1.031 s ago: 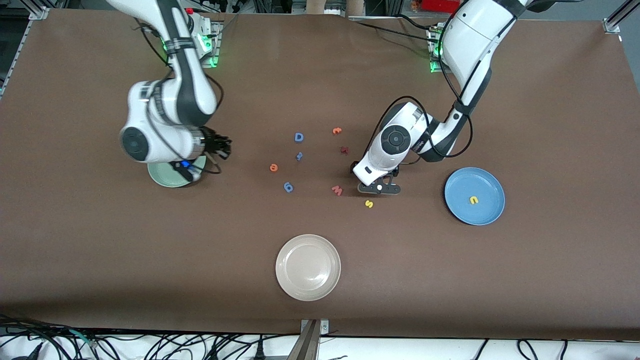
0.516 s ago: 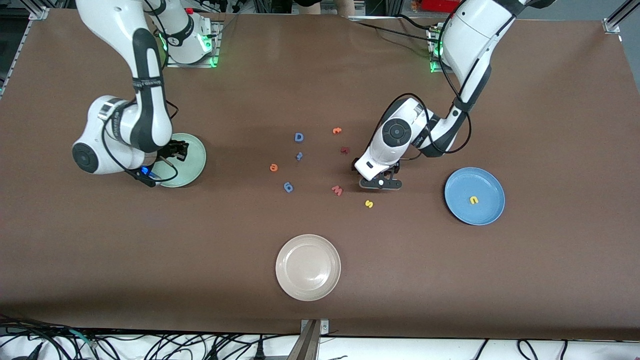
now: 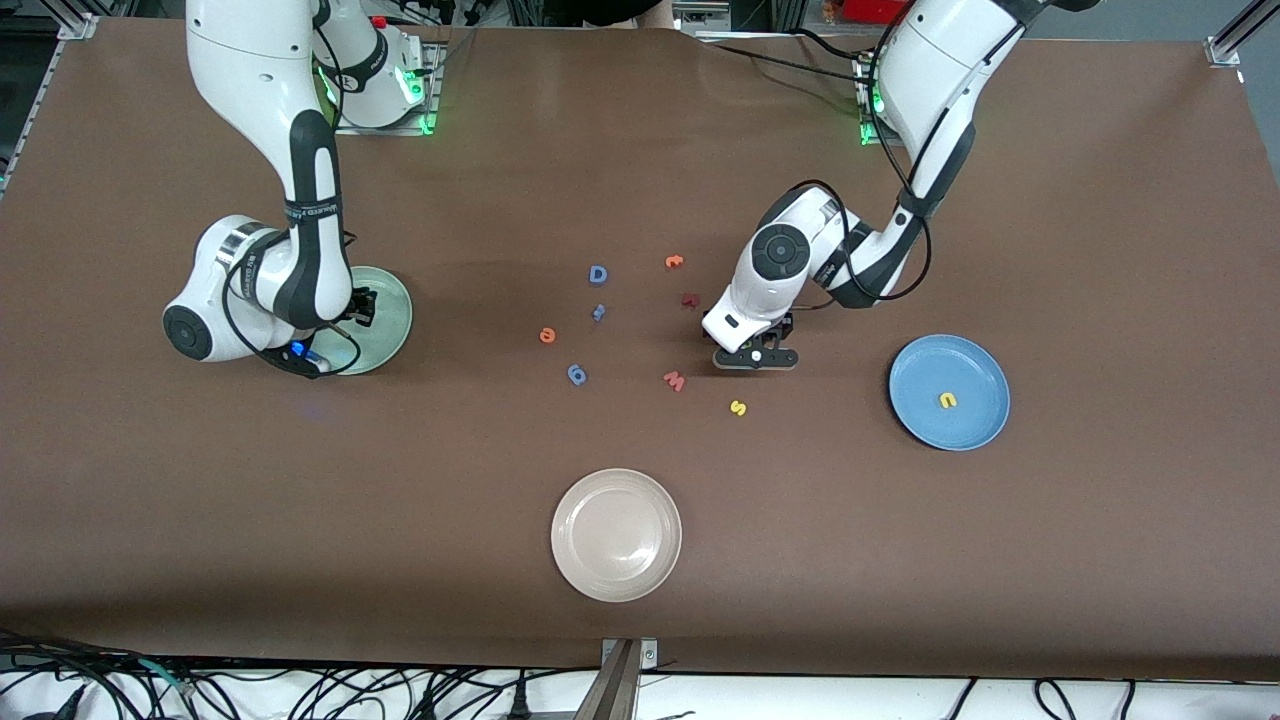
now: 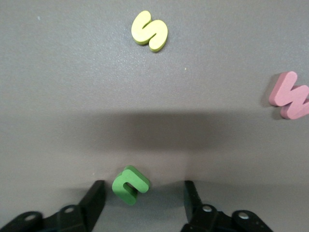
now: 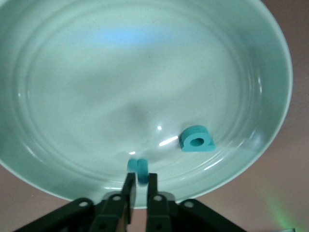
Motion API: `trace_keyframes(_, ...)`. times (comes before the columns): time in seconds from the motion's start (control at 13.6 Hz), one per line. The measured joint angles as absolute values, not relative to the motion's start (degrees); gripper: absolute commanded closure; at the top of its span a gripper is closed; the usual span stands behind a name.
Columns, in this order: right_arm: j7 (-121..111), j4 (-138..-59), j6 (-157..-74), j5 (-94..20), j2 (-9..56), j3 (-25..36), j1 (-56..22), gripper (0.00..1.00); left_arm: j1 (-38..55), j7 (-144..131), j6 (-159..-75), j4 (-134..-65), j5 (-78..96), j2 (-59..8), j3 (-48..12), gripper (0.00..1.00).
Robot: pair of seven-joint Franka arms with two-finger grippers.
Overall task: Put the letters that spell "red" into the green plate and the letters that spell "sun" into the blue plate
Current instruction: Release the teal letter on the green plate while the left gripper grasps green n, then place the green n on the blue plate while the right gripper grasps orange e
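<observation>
My left gripper (image 4: 142, 191) is down at the table with the green n (image 4: 130, 183) between its open fingers, a gap on each side. Near it lie the yellow s (image 4: 149, 37) and a pink w (image 4: 289, 95). In the front view the left gripper (image 3: 756, 362) hides the n. The yellow u (image 3: 947, 400) lies in the blue plate (image 3: 920, 370). My right gripper (image 5: 139, 180) hangs low over the green plate (image 5: 72, 96), its fingers slightly apart with the teal r (image 5: 139, 170) at their tips. The teal d (image 5: 197, 139) lies in that plate. The orange e (image 3: 547, 335) rests mid-table.
An off-white plate (image 3: 616, 535) sits nearest the front camera. Loose mid-table letters: a blue D (image 3: 598, 274), a small blue letter (image 3: 599, 312), another blue one (image 3: 577, 374), an orange one (image 3: 674, 262) and a dark red one (image 3: 689, 299).
The right arm swung out and came down over the green plate, and its fingers have parted a little. The left gripper shifted slightly away from the front camera and its fingers narrowed around the n.
</observation>
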State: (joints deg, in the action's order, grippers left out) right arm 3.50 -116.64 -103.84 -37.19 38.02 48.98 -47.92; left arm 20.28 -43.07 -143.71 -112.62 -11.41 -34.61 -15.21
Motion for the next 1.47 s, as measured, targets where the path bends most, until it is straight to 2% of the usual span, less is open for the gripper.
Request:
trace_keyframes(0.07,3.49,-116.54,-103.83,-37.26,37.96,48.98,-48.01,0.13,20.33,-44.44,-143.70,-112.65,-12.56,-34.47,-15.21,0.33)
trace_keyframes(0.29,3.63,-115.31,-102.88,-37.57,37.54,49.07,-48.21,0.10,20.32,-45.45,-143.71,-112.74,-13.34,-34.42,-15.13,0.34)
trace_keyframes(0.66,14.05,-107.11,-97.16,-37.80,34.47,49.42,-49.90,0.06,20.31,-45.70,-144.00,-112.75,-13.34,-34.34,-15.17,0.61)
trace_keyframes(0.74,17.74,-105.52,-96.99,-37.80,34.00,49.39,-51.26,0.03,20.31,-45.72,-144.10,-112.74,-13.34,-34.27,-15.22,0.63)
trace_keyframes(0.88,24.41,-103.16,-97.16,-38.32,33.83,49.27,-54.46,0.02,20.32,-45.77,-144.11,-112.75,-13.34,-34.17,-15.30,0.69)
trace_keyframes(1.25,32.32,-102.26,-102.14,-43.09,35.20,48.59,-59.29,0.02,20.32,-45.80,-144.14,-112.75,-13.34,-34.15,-15.31,0.76)
trace_keyframes(1.47,38.82,-102.27,-110.42,-43.45,36.94,43.89,-61.62,0.02,20.30,-45.80,-144.14,-112.74,-13.34,-34.14,-15.29,0.77)
